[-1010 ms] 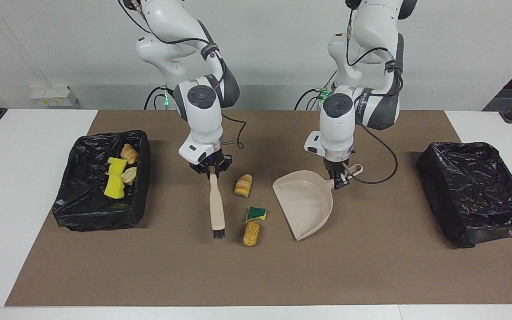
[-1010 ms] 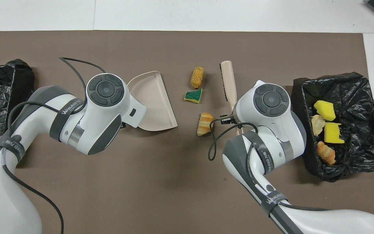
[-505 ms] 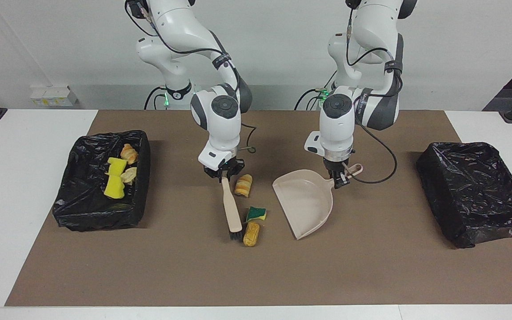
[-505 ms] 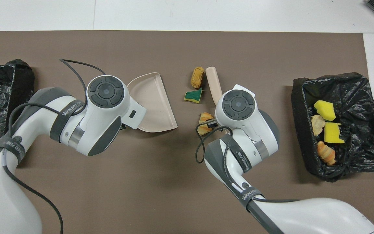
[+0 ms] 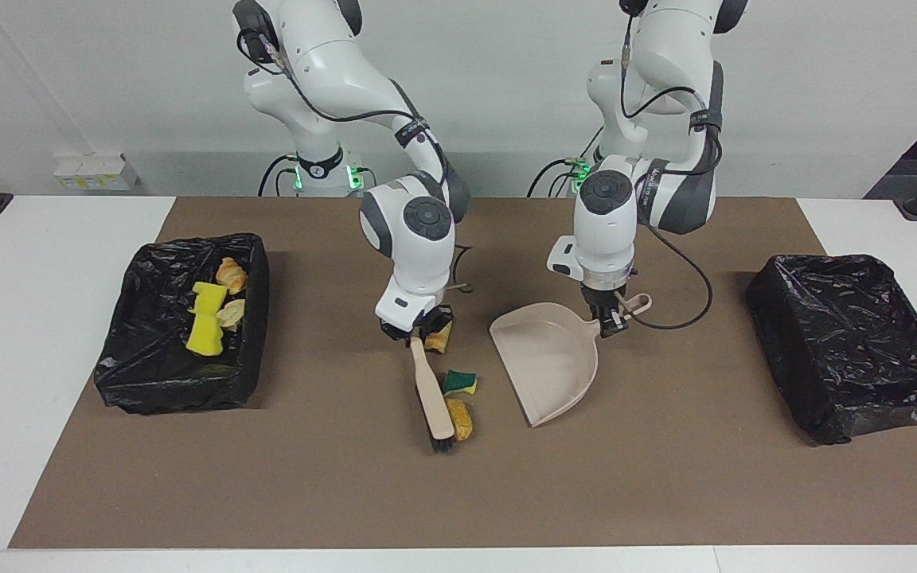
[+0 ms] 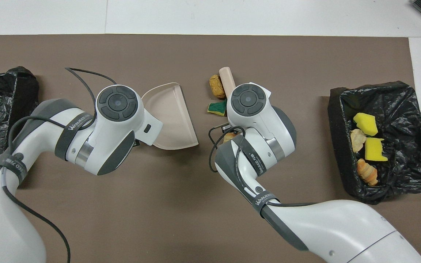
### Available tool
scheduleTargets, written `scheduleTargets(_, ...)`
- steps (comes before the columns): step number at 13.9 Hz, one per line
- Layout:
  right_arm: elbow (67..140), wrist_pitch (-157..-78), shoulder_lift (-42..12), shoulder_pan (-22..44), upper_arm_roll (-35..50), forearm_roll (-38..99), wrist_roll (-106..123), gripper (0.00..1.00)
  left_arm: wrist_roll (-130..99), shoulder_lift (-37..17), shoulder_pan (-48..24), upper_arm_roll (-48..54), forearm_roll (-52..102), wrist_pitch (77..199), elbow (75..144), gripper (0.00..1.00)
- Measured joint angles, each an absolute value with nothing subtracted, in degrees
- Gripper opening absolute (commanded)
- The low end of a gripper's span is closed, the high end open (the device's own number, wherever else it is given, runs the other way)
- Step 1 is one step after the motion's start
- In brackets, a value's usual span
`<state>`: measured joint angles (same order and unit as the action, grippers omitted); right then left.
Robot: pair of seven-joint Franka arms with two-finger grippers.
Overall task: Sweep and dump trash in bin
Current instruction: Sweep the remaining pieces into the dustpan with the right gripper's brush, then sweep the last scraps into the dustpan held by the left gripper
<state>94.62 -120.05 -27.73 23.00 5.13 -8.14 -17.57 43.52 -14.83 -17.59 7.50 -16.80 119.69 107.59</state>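
Three scraps of trash lie on the brown mat: a tan roll (image 5: 462, 420) (image 6: 216, 86), a green-and-yellow sponge bit (image 5: 460, 383) (image 6: 217, 107), and a striped roll (image 5: 439, 339) (image 6: 228, 137) half hidden by my right wrist. My right gripper (image 5: 415, 329) is shut on the beige brush (image 5: 430, 390), whose bristle end touches the tan roll. The brush tip (image 6: 227, 75) pokes out past the wrist. My left gripper (image 5: 609, 322) is shut on the handle of the beige dustpan (image 5: 548, 362) (image 6: 170, 117), which rests on the mat beside the scraps.
A black-lined bin (image 5: 158, 374) (image 6: 397, 98) at the right arm's end holds yellow sponge bits, a roll and a pale chunk. A second black-lined bin (image 5: 848, 342) (image 6: 2, 106) sits at the left arm's end. A cable loops by the left wrist.
My right arm has swung the brush sideways toward the dustpan until it reached the scraps, nudging and turning the tan roll. The left arm and dustpan have barely moved.
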Motion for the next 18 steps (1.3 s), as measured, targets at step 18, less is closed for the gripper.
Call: scheduleTargets(18,92.6,-96.9,-15.6,12.8,14.9,11.0,-17.9,0.00,43.7,-14.3,-16.0,7.4,-16.8,120.9,108.9,0.00)
